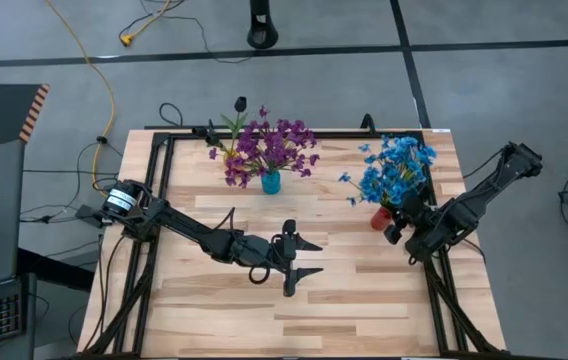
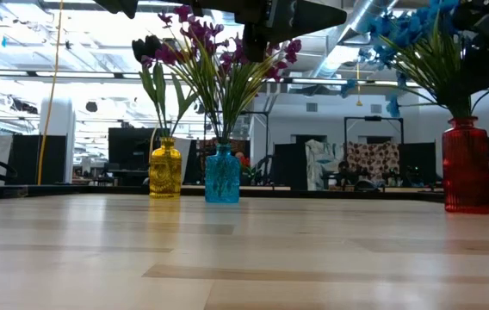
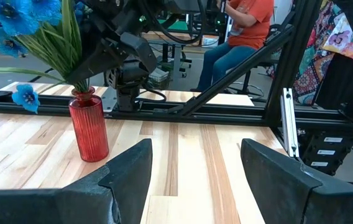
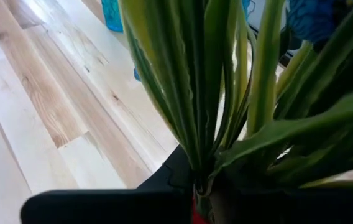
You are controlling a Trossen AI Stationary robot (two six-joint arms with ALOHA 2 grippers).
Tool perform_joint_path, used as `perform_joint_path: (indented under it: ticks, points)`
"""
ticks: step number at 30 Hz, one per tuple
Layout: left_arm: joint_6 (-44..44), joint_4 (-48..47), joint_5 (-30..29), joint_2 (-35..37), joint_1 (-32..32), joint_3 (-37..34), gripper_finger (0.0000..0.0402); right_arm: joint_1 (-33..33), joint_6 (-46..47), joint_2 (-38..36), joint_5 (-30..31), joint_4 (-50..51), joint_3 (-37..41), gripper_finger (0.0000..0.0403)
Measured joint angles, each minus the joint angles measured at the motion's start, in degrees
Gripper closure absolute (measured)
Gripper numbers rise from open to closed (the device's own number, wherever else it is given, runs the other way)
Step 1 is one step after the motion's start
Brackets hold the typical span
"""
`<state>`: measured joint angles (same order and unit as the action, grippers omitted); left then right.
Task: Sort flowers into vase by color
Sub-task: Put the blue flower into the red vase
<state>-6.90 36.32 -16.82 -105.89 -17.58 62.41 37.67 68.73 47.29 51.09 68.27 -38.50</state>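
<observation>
While the high view partly hides the vases under blooms, at desk (image 1: 344, 290) level we see ribbed glass: yellow vase (image 2: 164, 169), teal vase (image 2: 222, 175), red vase (image 2: 467, 165) holding blue flowers (image 1: 396, 168). Left gripper (image 1: 295, 257) gapes empty mid-desk; the right gripper (image 1: 396, 222) by the red vase is nearly shut around the flower stems.

No legible text, labels, brands or numbers — none on anything.
</observation>
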Motion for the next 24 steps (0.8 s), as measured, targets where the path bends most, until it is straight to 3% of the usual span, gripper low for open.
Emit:
perform_joint_path:
  ticks: [5,11,16,24]
  points:
    - [0.0,0.0,0.0,0.0,0.0,0.0,0.0168,0.0,0.0,0.0,-0.3,-0.2,0.0,0.0316]
    - [0.0,0.0,0.0,0.0,0.0,0.0,0.0168,0.0,-0.2,0.0,-0.9,-0.2,0.0,0.0241]
    - [0.0,0.0,0.0,0.0,0.0,0.0,0.0168,0.0,-4.3,0.0,-7.4,0.6,-3.2,0.0190]
    - [0.0,0.0,0.0,0.0,0.0,0.0,0.0168,0.0,-8.6,0.0,-12.0,0.8,-8.1,0.0175]
